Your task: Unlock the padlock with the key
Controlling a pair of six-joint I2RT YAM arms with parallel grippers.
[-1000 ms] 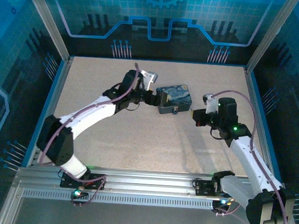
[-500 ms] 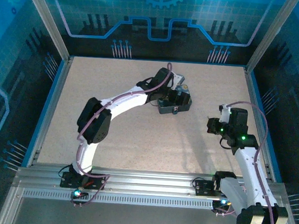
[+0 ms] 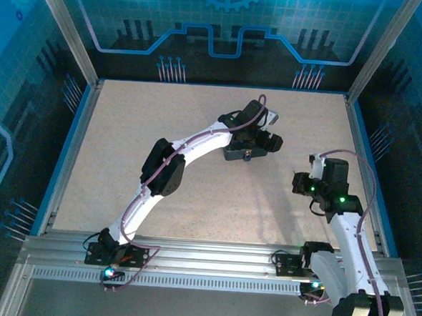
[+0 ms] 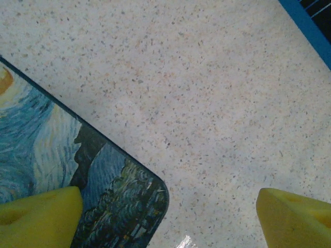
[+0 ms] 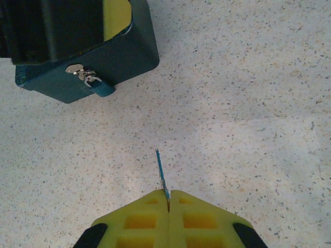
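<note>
The small silvery padlock (image 5: 85, 75) hangs on the front wall of the blue night-sky tin (image 5: 124, 57), with a blue bit at its lower end. From above, the padlock (image 3: 247, 158) is a speck on the tin's near side. My right gripper (image 5: 169, 194) is shut on the thin key (image 5: 161, 170), whose blade points toward the tin from a short way off. My left gripper (image 4: 168, 217) is wide open over the tin's corner (image 4: 124, 206), one finger above the lid and the other above bare table. In the top view the left gripper (image 3: 266, 141) sits at the tin's right end.
The speckled table (image 3: 215, 201) is ringed by a blue raised border (image 4: 310, 26) and aluminium posts. The left arm (image 3: 190, 149) arcs across the middle toward the tin (image 3: 234, 154). The right gripper (image 3: 299, 183) hovers near the right side.
The left arm has swung rightward across the tin, so its gripper now sits at the tin's right end. The right gripper has pulled back toward the near right, away from the tin.
</note>
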